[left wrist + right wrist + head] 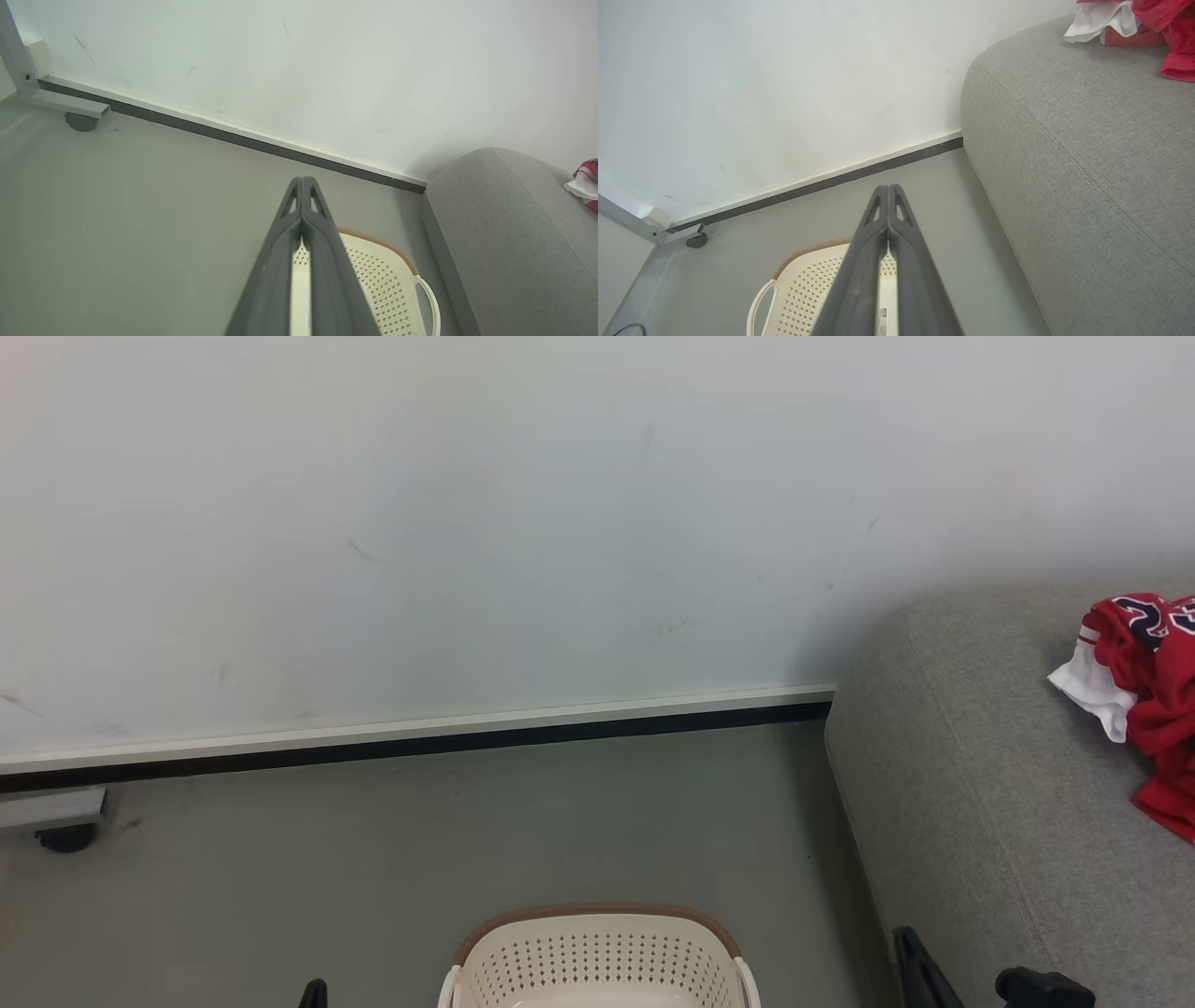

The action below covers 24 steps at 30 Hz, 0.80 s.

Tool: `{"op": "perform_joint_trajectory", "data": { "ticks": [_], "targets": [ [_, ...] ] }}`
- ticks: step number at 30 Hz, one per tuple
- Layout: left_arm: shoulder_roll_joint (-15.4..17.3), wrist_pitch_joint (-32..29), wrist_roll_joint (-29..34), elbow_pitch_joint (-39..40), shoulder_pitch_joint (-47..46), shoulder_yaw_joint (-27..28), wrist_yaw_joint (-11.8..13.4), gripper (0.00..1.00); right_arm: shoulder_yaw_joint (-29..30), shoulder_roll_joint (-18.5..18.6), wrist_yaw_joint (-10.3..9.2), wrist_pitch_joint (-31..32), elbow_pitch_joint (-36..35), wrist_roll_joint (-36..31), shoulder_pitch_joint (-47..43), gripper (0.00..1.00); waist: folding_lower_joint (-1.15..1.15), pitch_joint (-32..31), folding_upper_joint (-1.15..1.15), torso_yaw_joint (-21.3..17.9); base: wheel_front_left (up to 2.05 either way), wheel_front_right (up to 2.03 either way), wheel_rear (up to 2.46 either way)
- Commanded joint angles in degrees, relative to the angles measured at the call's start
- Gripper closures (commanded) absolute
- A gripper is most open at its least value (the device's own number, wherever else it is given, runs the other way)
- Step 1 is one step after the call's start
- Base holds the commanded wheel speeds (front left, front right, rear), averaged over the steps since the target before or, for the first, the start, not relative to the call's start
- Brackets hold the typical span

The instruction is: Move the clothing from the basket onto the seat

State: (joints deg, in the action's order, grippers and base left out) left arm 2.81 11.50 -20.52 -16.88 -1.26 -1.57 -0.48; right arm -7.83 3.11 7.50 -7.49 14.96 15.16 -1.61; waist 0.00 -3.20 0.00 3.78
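**Clothing on the seat, both claws closed**

The grey seat takes up the right side, against the far wall. The cream basket stands on the floor, near, just left of the seat. The red clothing lies crumpled on the seat at far right. The left gripper and right gripper are closed, fingers pressed together.

Basket on floor, seat to its right w/ clothing on top.

Note the navy digits, outlined in white, on the red jersey. Folds hide part of them, so you cannot read the full number.
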Motion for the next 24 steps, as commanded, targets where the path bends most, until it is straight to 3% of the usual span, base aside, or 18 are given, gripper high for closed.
{"op": "perform_joint_trajectory", "data": {
  "ticks": [1,24],
  "targets": [
    [0.05,-0.58,-2.78,0.42,-1.90,0.49,-0.46,1.00,0.51,0.34,0.00,0.20,-1.22,3.02,1.27,1.00,0.00,0.04,0.00,-0.05,0.00,0.00,0.00],
    [0.07,-6.95,-23.44,-1.46,-5.67,1.97,-2.47,1.00,4.22,1.08,0.00,1.94,-2.49,26.26,2.10,1.00,0.00,0.73,0.00,-0.80,0.00,0.00,0.00]
  ]
}}
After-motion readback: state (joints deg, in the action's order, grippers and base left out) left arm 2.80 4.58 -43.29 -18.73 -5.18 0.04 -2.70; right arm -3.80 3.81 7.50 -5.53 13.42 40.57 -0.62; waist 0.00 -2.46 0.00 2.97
